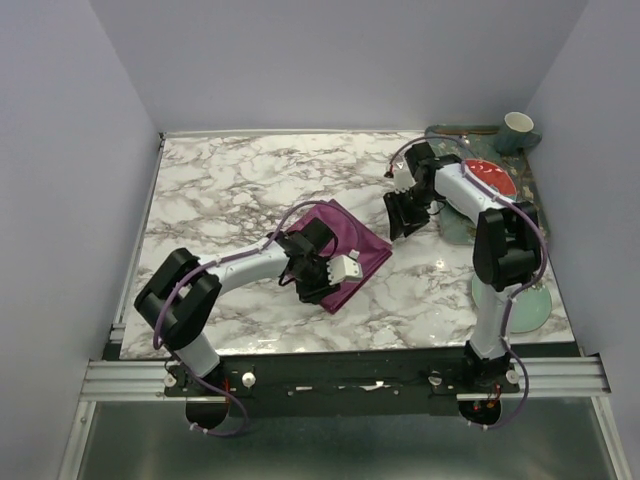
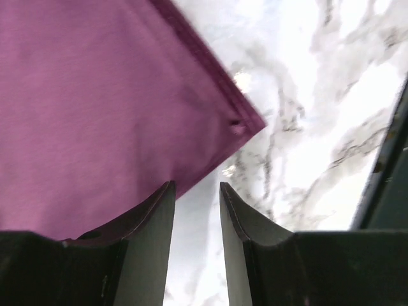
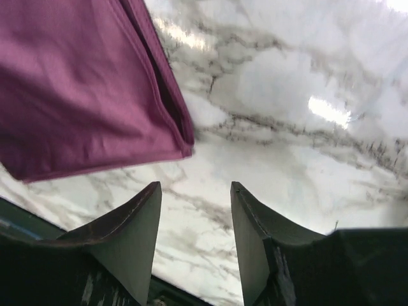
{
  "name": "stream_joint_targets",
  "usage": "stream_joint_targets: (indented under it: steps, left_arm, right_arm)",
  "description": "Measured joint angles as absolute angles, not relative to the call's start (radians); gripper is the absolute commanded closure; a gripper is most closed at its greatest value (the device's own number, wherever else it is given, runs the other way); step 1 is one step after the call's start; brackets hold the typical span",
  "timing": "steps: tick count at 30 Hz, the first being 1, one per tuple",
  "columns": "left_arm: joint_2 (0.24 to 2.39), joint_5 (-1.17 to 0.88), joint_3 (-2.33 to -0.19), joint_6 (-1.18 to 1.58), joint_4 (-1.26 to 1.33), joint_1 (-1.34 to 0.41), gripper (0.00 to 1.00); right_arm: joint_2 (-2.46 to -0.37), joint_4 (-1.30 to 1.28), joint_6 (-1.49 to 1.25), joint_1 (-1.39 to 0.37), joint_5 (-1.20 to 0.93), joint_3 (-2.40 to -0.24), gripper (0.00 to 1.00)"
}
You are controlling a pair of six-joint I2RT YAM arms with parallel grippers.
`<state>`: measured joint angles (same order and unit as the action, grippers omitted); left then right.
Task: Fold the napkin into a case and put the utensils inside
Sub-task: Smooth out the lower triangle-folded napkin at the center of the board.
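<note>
The plum-purple napkin [image 1: 350, 245] lies folded into a flat rectangle on the marble table [image 1: 230, 190]. My left gripper [image 1: 316, 290] hangs over the napkin's near-left edge. In the left wrist view this gripper [image 2: 197, 185] is open, with only marble between its fingers, and the napkin [image 2: 95, 108] fills the upper left, one corner pointing right. My right gripper [image 1: 398, 230] stands just right of the napkin's right corner. In the right wrist view it [image 3: 195, 185] is open over bare marble, the folded napkin [image 3: 83, 89] lying ahead at the upper left. The utensils are out of view.
Along the right edge of the table stand a red plate [image 1: 492, 176], a white cup [image 1: 518, 125] on a dark tray, and a pale green plate [image 1: 525, 305] near the right arm's base. Grey walls close in the table on three sides.
</note>
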<state>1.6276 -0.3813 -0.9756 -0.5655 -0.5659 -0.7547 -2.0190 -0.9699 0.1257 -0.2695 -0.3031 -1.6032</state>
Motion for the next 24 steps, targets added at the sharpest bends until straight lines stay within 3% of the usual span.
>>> stream_joint_targets:
  steps: [8, 17, 24]
  left_arm:
    - [1.668, -0.384, -1.035, -0.381, -0.63, -0.801, 0.52]
    - [1.652, -0.439, -1.198, -0.406, -0.656, -0.564, 0.53]
    - [1.806, -0.364, -1.252, -0.505, -0.65, -0.545, 0.56]
  right_arm:
    - [-1.946, -0.987, 0.096, -0.231, -0.4, -1.44, 0.44]
    - [-1.946, -0.956, 0.009, -0.231, -0.537, -1.371, 0.34]
    - [-1.957, -0.932, -0.03, -0.227, -0.578, -1.372, 0.3]
